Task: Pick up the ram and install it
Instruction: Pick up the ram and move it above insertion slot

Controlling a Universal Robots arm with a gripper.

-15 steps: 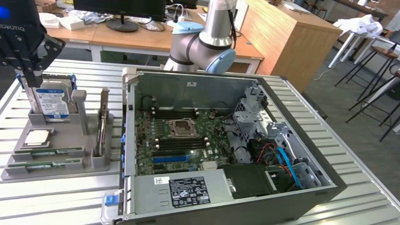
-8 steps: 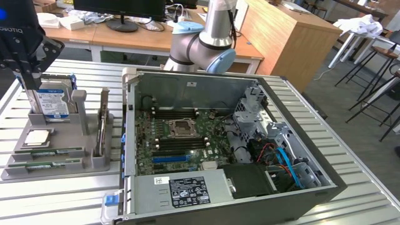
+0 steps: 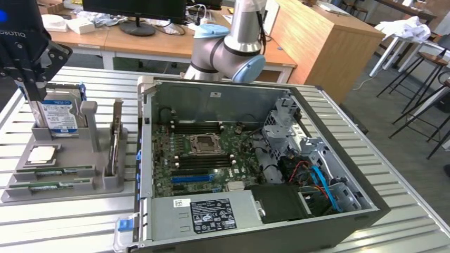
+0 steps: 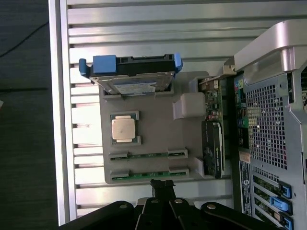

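So the ram [image 3: 56, 169] is a long skinny green stick with little dark chips on it, standing on its long edge in a slot of the gray tray [image 3: 70, 153]. A second stick [image 3: 49, 185] just like it stands in the next slot, nearer the tray's front edge. On the same tray there's a square silver processor chip [image 3: 42, 154] and a hard drive [image 3: 60, 113] standing upright in blue rails.

The end effector [image 4: 162, 184] hangs above the tray with its fingers pressed together and nothing between them. From the wrist view its tip lines up close to the second stick, not touching.

Everything sits on a slatted metal surface [image 3: 70, 221]. An open computer case [image 3: 211, 100] is just beside the tray on the exterior view's right, motherboard showing. The arm [image 3: 232, 50] rises behind it. Further back the room has wooden desks [image 3: 140, 45], a monitor [image 3: 134, 8] and some stools [image 3: 429, 68].
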